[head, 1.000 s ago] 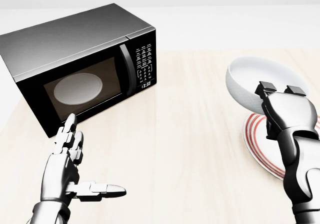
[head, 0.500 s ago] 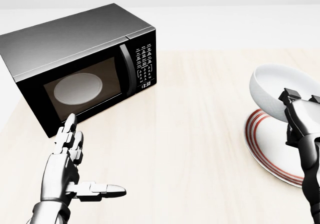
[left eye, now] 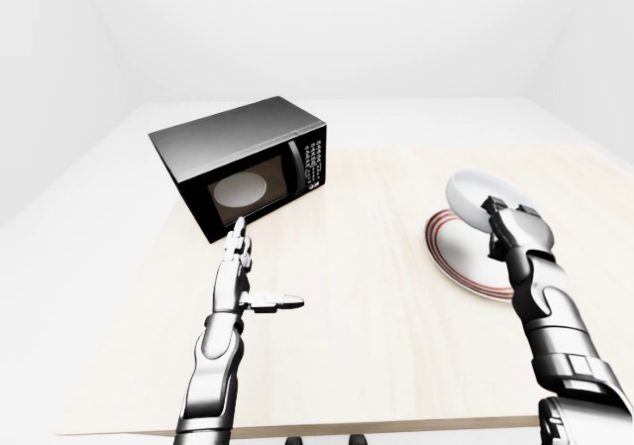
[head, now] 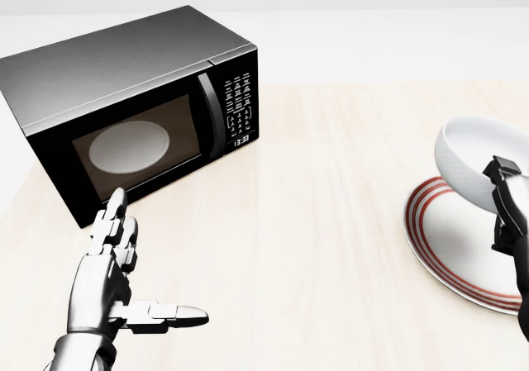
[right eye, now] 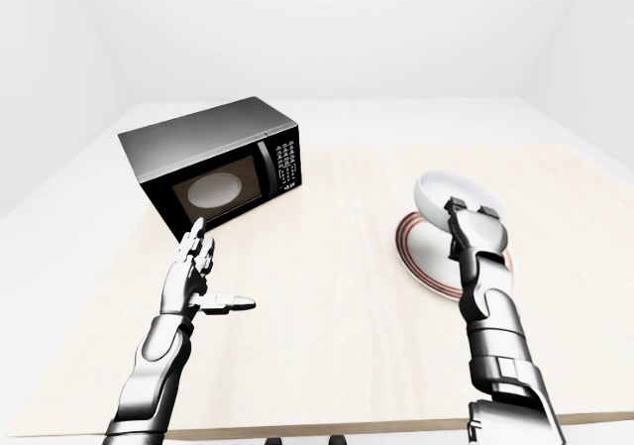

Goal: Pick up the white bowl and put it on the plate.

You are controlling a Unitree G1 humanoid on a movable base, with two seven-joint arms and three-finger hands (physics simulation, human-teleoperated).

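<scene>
At right of the left-eye view, the right hand (left eye: 507, 229) grips the white bowl (left eye: 475, 195), fingers closed over its near rim. Bowl is tilted, mouth facing up and toward the view's right, held above the plate (left eye: 456, 258), over the plate's upper part; whether its base touches the plate cannot be told. Plate is white with red rings round the rim, lying flat on the table (left eye: 376, 296) at right of centre.

Left hand (head: 111, 284) at lower left of the head view holds nothing: fingers straight and pointing up toward the microwave, thumb stuck out sideways to the right. Hand hovers over the table, near the microwave's lower edge, not touching it.

Microwave (head: 132, 98) is black, upper left of the head view, door closed, pale round turntable visible through the window. Keypad at the door's right side; small display digits look like 13:33, key labels too small to read. No brand legible.

Table is light wood grain. Room is plain white walls and pale floor.
</scene>
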